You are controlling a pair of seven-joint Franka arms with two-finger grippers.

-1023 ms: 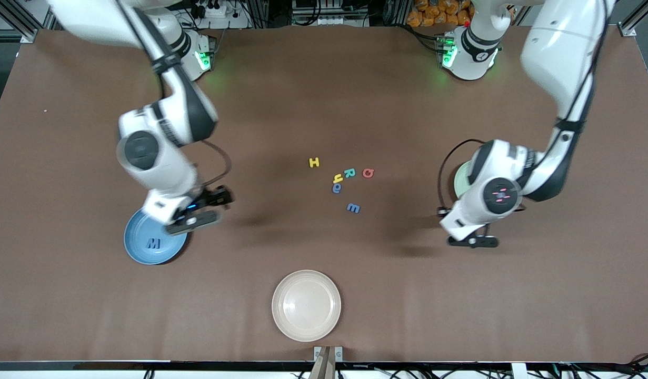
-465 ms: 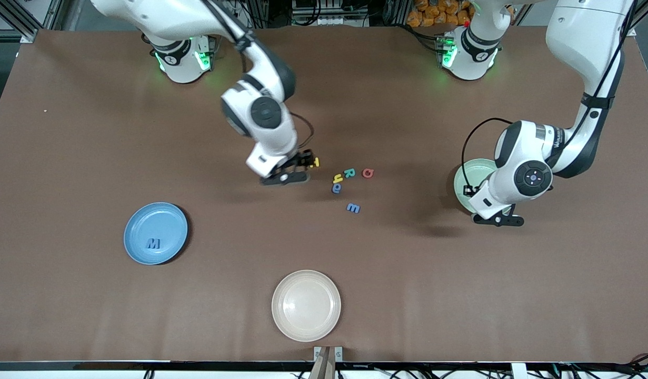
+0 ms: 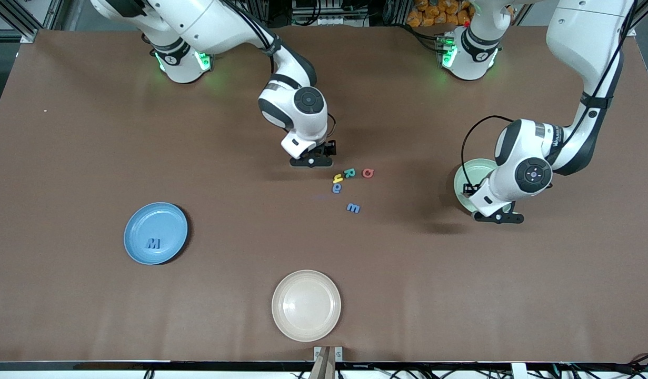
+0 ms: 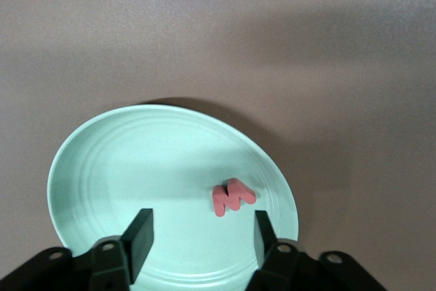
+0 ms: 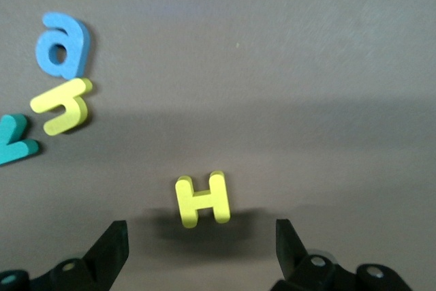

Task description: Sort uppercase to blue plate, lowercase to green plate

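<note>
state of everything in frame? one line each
Right gripper: open, over yellow H.
Left gripper: open, over green plate.
Red w: in green plate.
M: in blue plate.
R, Q, h, two blue letters: loose on table.
White plate: empty.

The readable signs are the foam letters themselves: a dark blue M (image 3: 153,243) on the blue plate (image 3: 139,226); a yellow H (image 5: 203,200), teal R (image 3: 349,172), red Q (image 3: 368,173), yellow h (image 3: 337,179) and blue a (image 3: 336,188) on the tabletop (image 3: 66,158); a red w (image 4: 233,197) on the green plate (image 4: 122,168).
</note>
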